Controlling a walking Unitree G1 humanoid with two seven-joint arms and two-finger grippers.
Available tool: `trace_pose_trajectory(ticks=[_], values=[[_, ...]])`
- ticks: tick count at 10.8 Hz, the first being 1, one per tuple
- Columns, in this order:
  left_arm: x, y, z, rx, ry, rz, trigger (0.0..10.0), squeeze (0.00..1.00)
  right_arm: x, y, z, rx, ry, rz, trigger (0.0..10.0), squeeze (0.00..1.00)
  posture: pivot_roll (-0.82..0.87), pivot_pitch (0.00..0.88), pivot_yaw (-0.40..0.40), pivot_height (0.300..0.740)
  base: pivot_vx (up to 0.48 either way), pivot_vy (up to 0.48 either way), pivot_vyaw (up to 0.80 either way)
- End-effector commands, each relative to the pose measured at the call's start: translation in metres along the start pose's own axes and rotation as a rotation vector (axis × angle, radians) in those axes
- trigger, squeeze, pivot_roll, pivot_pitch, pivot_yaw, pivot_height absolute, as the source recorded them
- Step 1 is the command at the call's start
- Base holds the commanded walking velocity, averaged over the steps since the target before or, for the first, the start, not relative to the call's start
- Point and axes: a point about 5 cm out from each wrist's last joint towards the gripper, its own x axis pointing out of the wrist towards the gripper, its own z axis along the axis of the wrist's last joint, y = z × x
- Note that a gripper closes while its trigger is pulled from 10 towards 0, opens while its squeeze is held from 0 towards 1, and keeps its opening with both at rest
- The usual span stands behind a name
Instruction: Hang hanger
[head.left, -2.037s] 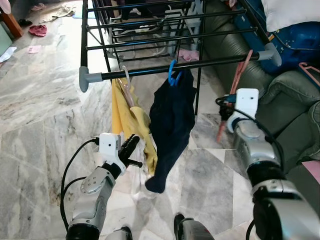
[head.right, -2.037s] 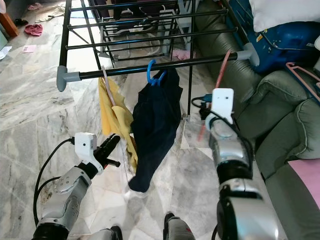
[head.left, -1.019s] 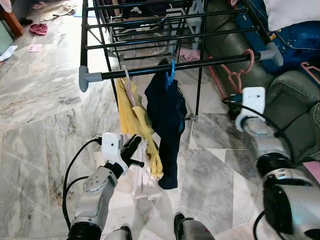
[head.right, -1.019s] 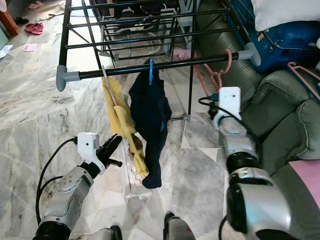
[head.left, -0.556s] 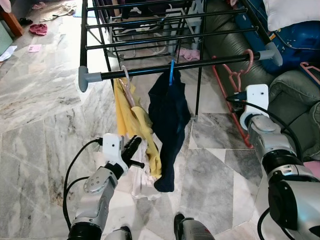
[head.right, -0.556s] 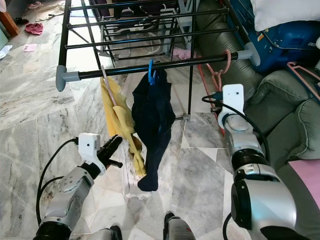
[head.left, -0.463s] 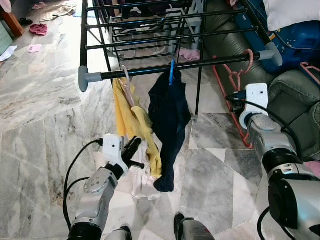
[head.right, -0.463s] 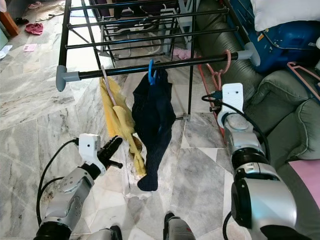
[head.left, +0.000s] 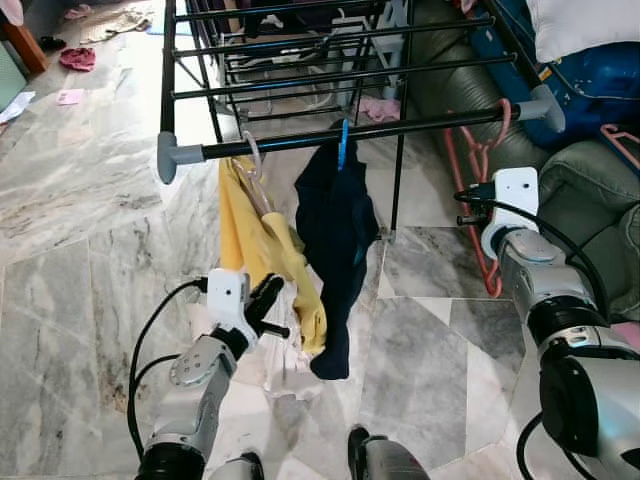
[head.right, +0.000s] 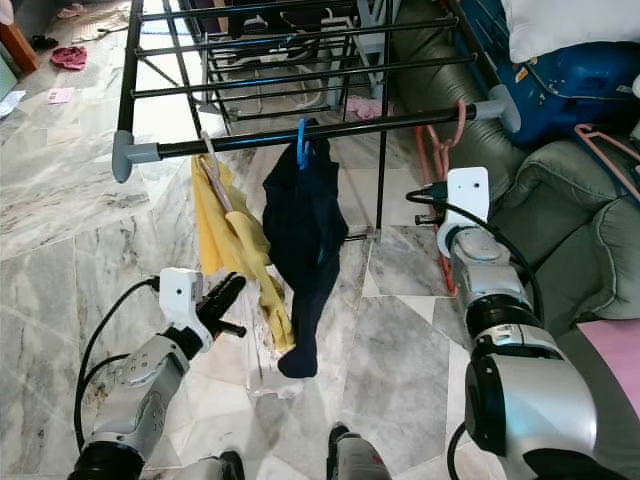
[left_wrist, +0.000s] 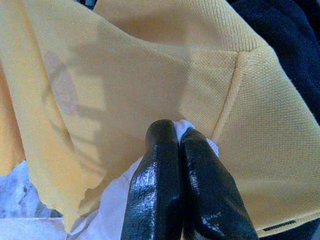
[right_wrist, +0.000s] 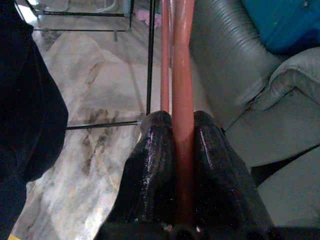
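A red hanger (head.left: 499, 113) hangs by its hook over the right end of the drying rack's front rail (head.left: 430, 124); its body drops toward the floor. My right gripper (right_wrist: 182, 120) is shut on the hanger's red bar, below the rail beside the sofa. On the same rail hang a yellow shirt (head.left: 262, 240) and a dark navy garment (head.left: 340, 230) on a blue hanger (head.left: 343, 147). My left gripper (head.left: 268, 297) is low at the yellow shirt's lower edge, with its fingers (left_wrist: 160, 150) shut together against the yellow cloth and a bit of white fabric (left_wrist: 181, 126) at the tips.
A green sofa (head.left: 590, 190) stands close on the right with a blue bag (head.left: 590, 70), a white pillow and a pink hanger (head.left: 622, 140) on it. The rack's rear rails (head.left: 300, 85) lie beyond. Clothes (head.left: 76, 60) lie on the marble floor at far left.
The red hanger's hook has gone over the rail's right end, and my right arm has drawn right with it. The yellow shirt and navy garment sway. The left arm barely moved.
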Motion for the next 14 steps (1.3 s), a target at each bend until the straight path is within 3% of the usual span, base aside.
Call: trace_pose_trajectory(ticks=[1, 4, 6, 7, 8, 9, 10, 11, 12, 13, 14], values=[[-0.001, 0.002, -0.002, 0.011, 0.003, 0.013, 10.0, 0.0, 0.0, -0.002, -0.005, 0.013, 0.027, -0.001, 0.0, 0.0, -0.15, 0.193, 0.017, 0.74, 0.0, 0.0, 0.0], [-0.001, 0.002, -0.002, 0.015, 0.004, 0.018, 10.0, 0.0, -0.001, -0.001, -0.006, 0.045, 0.015, 0.004, 0.0, 0.0, -0.15, 0.191, 0.017, 0.74, 0.0, 0.0, 0.0], [0.001, 0.003, 0.0, 0.017, -0.012, 0.026, 10.0, 0.0, -0.002, 0.006, 0.002, 0.053, -0.066, 0.04, 0.0, 0.0, -0.16, 0.188, 0.02, 0.74, 0.0, 0.0, 0.0], [0.003, 0.003, 0.004, 0.02, -0.031, 0.031, 10.0, 0.0, -0.011, 0.014, 0.008, 0.03, -0.196, 0.077, 0.7, 0.0, -0.16, 0.187, 0.019, 0.74, 0.0, 0.0, 0.0], [0.003, 0.004, 0.004, 0.022, -0.033, 0.037, 10.0, 0.0, -0.02, 0.016, 0.007, 0.032, -0.249, 0.081, 3.6, 0.0, -0.17, 0.186, 0.022, 0.74, 0.0, 0.0, 0.0], [0.003, 0.004, 0.004, 0.021, -0.033, 0.038, 10.0, 0.0, -0.031, 0.014, 0.007, 0.015, -0.313, 0.06, 4.2, 0.0, -0.17, 0.186, 0.022, 0.74, 0.0, 0.0, 0.0], [0.004, 0.003, 0.003, 0.02, -0.032, 0.038, 10.0, 0.0, -0.042, 0.015, 0.006, 0.003, -0.357, 0.06, 9.4, 0.0, -0.18, 0.187, 0.026, 0.74, 0.0, 0.0, 0.0], [0.005, 0.002, 0.003, 0.021, -0.032, 0.034, 10.0, 0.0, -0.059, 0.017, -0.006, -0.025, -0.381, 0.067, 10.0, 0.0, -0.18, 0.188, 0.028, 0.74, 0.0, 0.0, 0.0], [0.006, 0.002, 0.003, 0.021, -0.032, 0.033, 10.0, 0.0, -0.065, 0.016, -0.012, -0.023, -0.375, 0.062, 10.0, 0.0, -0.19, 0.191, 0.031, 0.74, 0.0, 0.0, 0.0], [0.006, 0.002, 0.002, 0.031, -0.021, 0.045, 10.0, 0.0, -0.087, 0.015, -0.034, -0.019, -0.336, 0.035, 10.0, 0.0, -0.2, 0.198, 0.032, 0.74, 0.0, 0.0, 0.0], [0.006, 0.002, 0.0, 0.037, -0.005, 0.058, 10.0, 0.0, -0.099, 0.013, -0.047, -0.021, -0.312, 0.018, 10.0, 0.0, -0.2, 0.203, 0.035, 0.74, 0.0, 0.0, 0.0]])
